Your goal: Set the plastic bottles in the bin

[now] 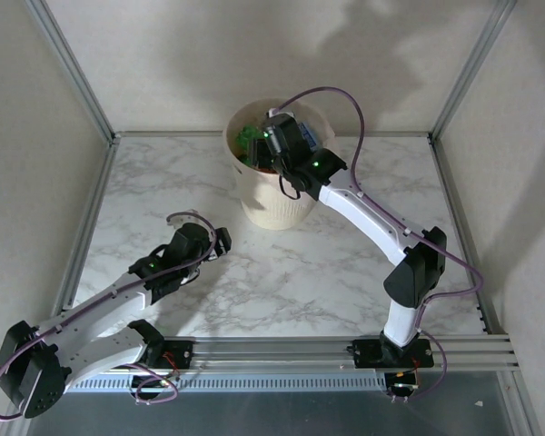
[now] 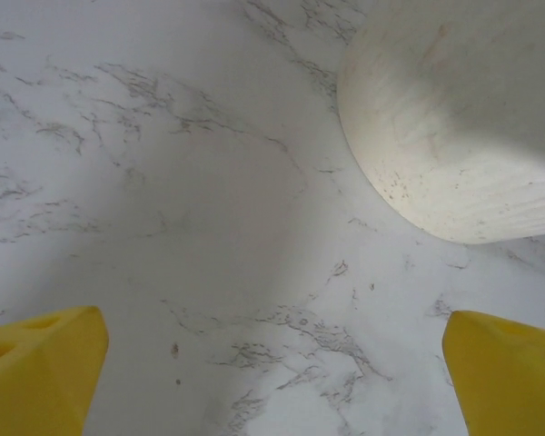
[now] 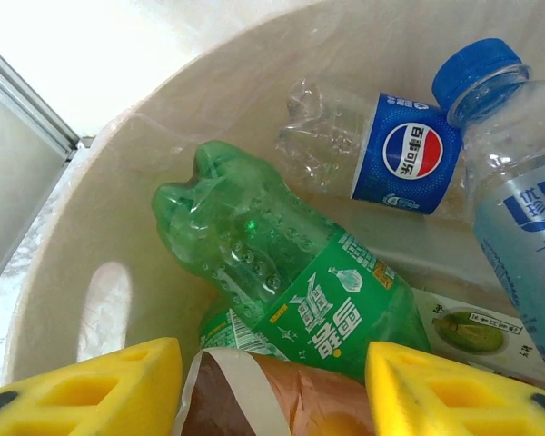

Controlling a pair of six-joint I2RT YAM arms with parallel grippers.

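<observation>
The cream-white bin (image 1: 272, 213) stands at the back middle of the table. My right gripper (image 1: 272, 150) hangs over its mouth. In the right wrist view, a green bottle (image 3: 291, 272), a crushed clear bottle with a blue label (image 3: 381, 150) and a clear blue-capped bottle (image 3: 518, 200) lie inside the bin (image 3: 100, 209). A copper-brown bottle (image 3: 272, 404) lies just under my right gripper (image 3: 272, 391), whose yellow fingers stand apart on either side of it; contact is unclear. My left gripper (image 1: 220, 238) rests low, left of the bin, wide open (image 2: 272, 381) over bare marble.
Metal frame posts and pale walls enclose the marble table (image 1: 163, 191). The bin's outer wall (image 2: 454, 118) stands close ahead and to the right of my left gripper. An aluminium rail (image 1: 282, 350) runs along the near edge.
</observation>
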